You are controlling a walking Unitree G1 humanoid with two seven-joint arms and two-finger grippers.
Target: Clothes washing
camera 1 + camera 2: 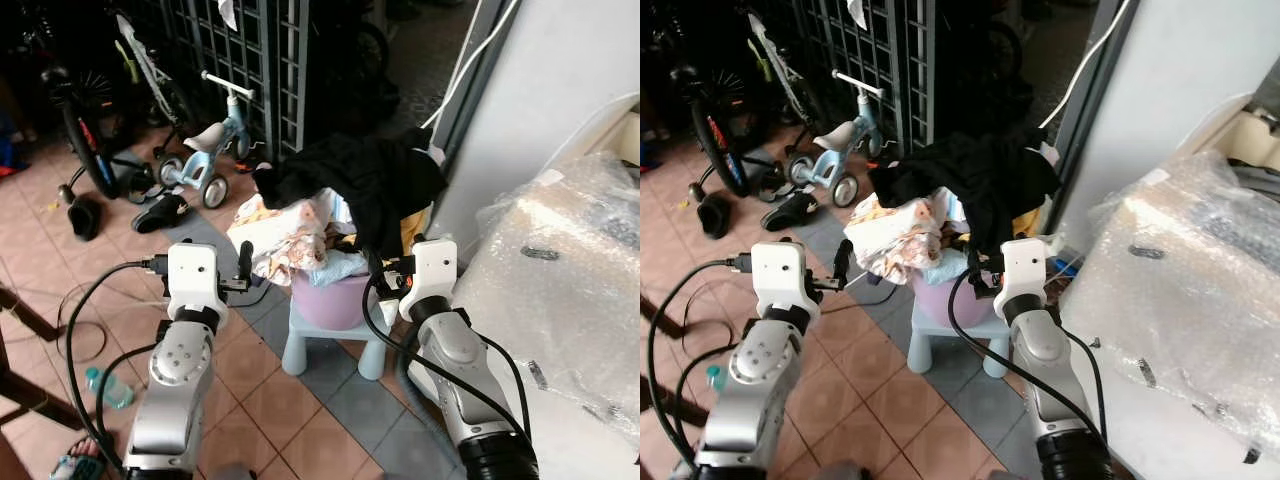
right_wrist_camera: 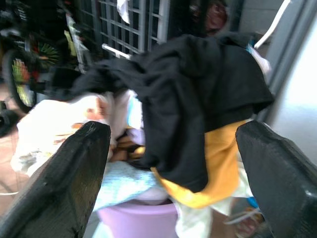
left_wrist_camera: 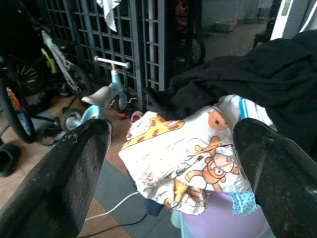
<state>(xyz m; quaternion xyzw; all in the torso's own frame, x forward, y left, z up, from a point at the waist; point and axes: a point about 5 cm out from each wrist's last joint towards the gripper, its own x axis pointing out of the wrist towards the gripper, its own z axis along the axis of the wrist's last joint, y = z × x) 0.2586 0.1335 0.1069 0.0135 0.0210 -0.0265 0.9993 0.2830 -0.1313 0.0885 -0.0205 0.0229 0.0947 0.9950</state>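
On a small pale stool (image 1: pixel 330 345) between tiled floor and a white appliance wall (image 1: pixel 540 90) stands a lilac basin (image 1: pixel 335 298) heaped with laundry: a black garment (image 1: pixel 360 180) draped on top, a cartoon-print cloth (image 3: pixel 193 163) spilling leftward, something yellow (image 2: pixel 218 168) beneath. Left gripper (image 1: pixel 243 268) and right gripper (image 1: pixel 385 272) hover just short of the pile, both with fingers spread wide and empty. Cloth is soft, light and likely tangled; the black garment's raised fold offers the best pinch. Room is tight rightward against a plastic-wrapped bulk (image 1: pixel 570 280), perhaps the washer; a cable (image 1: pixel 80 300) and a child's bike (image 1: pixel 210 150) lie leftward.
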